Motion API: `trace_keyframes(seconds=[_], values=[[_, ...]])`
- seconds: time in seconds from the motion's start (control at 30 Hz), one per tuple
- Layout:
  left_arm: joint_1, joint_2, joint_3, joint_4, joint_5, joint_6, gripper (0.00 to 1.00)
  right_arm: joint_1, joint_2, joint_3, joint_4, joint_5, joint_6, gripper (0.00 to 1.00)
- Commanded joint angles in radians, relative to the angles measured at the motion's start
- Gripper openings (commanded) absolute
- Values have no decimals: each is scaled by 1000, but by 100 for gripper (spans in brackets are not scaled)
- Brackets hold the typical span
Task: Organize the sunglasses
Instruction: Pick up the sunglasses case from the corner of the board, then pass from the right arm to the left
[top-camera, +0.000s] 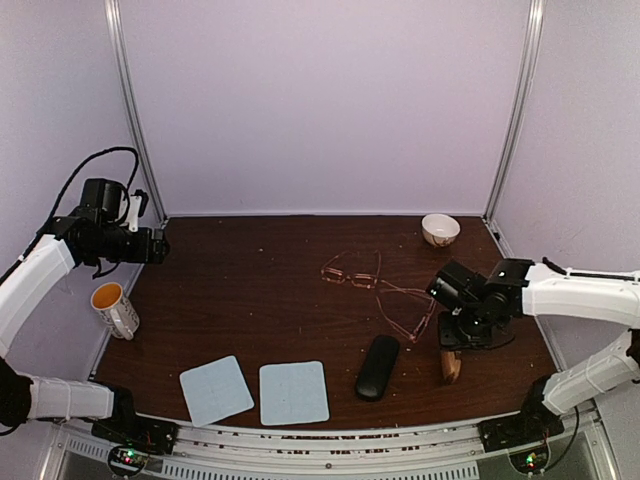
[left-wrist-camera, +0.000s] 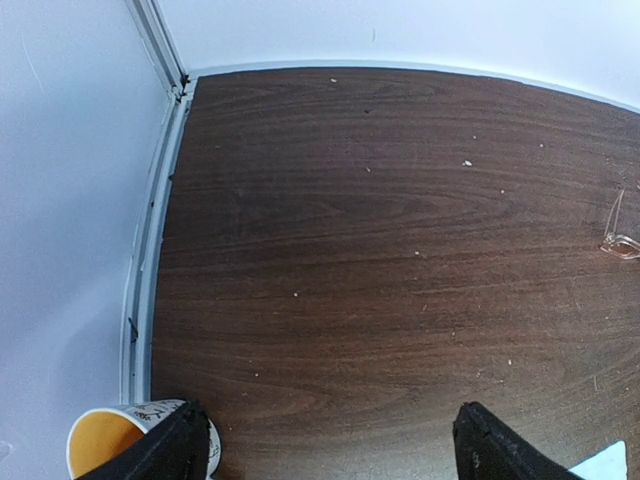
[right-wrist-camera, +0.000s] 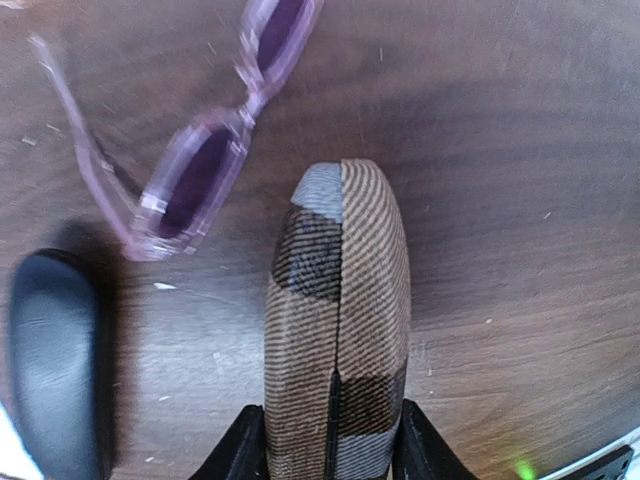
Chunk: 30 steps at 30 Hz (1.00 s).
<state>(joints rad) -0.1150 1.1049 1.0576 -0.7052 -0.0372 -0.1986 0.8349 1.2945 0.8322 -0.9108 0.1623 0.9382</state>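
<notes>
Top view: high at 6 o'clock, facing 12 o'clock, whole tabletop (top-camera: 250, 290). Left wrist: toward 10 o'clock corner, sharing mug (left-wrist-camera: 100, 447) (top-camera: 113, 308). Right wrist: close over shared wooden case (right-wrist-camera: 340, 300) (top-camera: 452, 368).

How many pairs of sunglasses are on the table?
1. A pair of clear glasses sits mid-table toward the back; the sunglasses lie just right of it, beyond the black case.

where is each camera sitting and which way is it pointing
top external: above and behind the bases, looking down on the table; left gripper and right gripper show.
left wrist: raised at far left, looking down at the table and cup; own fingers wide apart.
right wrist: low, looking down on the wooden case between its fingers, sunglasses and black case beside.
shared: top and right wrist both show the wooden case.
</notes>
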Motion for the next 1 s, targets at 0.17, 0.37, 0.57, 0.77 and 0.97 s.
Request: trace_keyframes(seconds=[0.17,0.37,0.57,0.77,0.97], values=[[-6,-11,-2,25,25,19,98,-70,-236,144,80,64,-209,25],[-6,2,11,29,136,29,98,-85,-276,170,355,-89,-364,25],[-7,-13,-7,109,431,21,98,-86,-242,166,716,-305,-423,24],[-114,-4,-9,244,647,-51,98,-88,-144,194,1051,-508,-432,23],[-252,15,-27,481,785,-177,98,-88,-42,224,1294,-704,-389,23]])
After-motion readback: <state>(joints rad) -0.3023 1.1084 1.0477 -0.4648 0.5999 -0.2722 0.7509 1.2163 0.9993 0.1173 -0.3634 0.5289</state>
